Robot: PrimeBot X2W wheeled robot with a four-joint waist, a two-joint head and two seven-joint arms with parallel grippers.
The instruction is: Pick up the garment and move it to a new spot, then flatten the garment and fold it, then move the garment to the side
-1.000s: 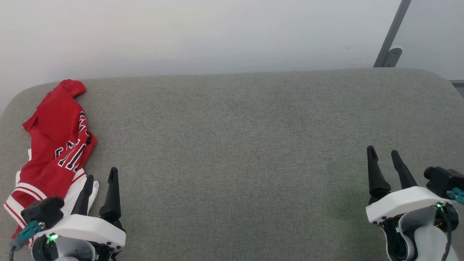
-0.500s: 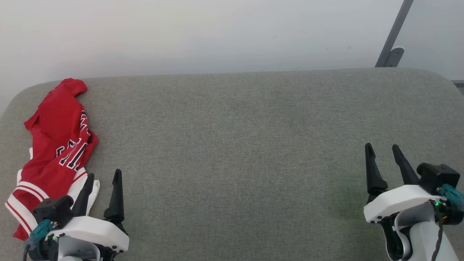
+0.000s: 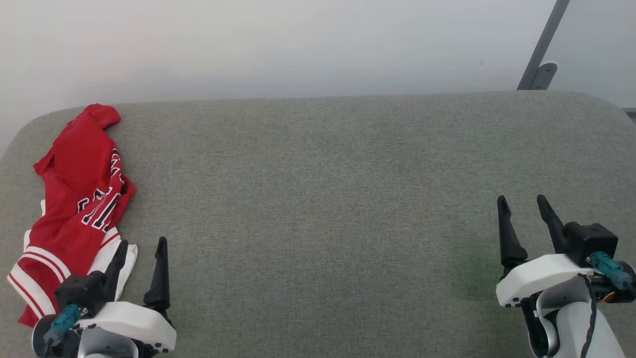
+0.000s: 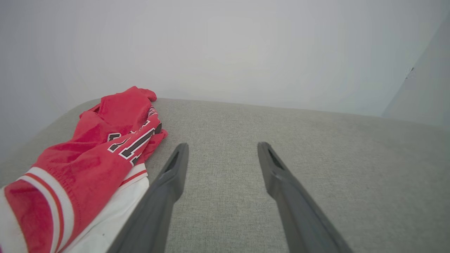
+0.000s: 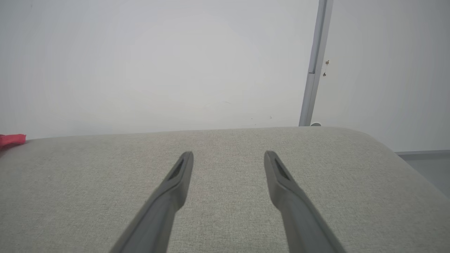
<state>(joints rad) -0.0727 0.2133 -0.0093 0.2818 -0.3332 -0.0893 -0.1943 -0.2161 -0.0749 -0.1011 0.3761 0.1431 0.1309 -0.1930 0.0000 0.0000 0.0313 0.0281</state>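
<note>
The garment (image 3: 77,199) is a crumpled red jersey with white striped trim and black lettering, lying at the far left of the grey padded surface (image 3: 318,199). In the left wrist view the garment (image 4: 95,154) sits left of my fingers. My left gripper (image 3: 141,244) is open at the lower left, its left finger over the white sleeve edge; whether it touches the cloth I cannot tell. My right gripper (image 3: 521,201) is open at the lower right over bare fabric, far from the garment. A red tip of the garment (image 5: 12,139) peeks in at the right wrist view's left edge.
A white wall (image 3: 298,44) rises right behind the padded surface. A grey metal post (image 3: 541,49) with a bracket stands at the back right. The surface has rounded corners and its edge falls away at the right (image 5: 404,154).
Both grippers have shifted slightly, the left one a little down and right, the right one a little up and left. The head view has drifted a bit. The garment lies unchanged.
</note>
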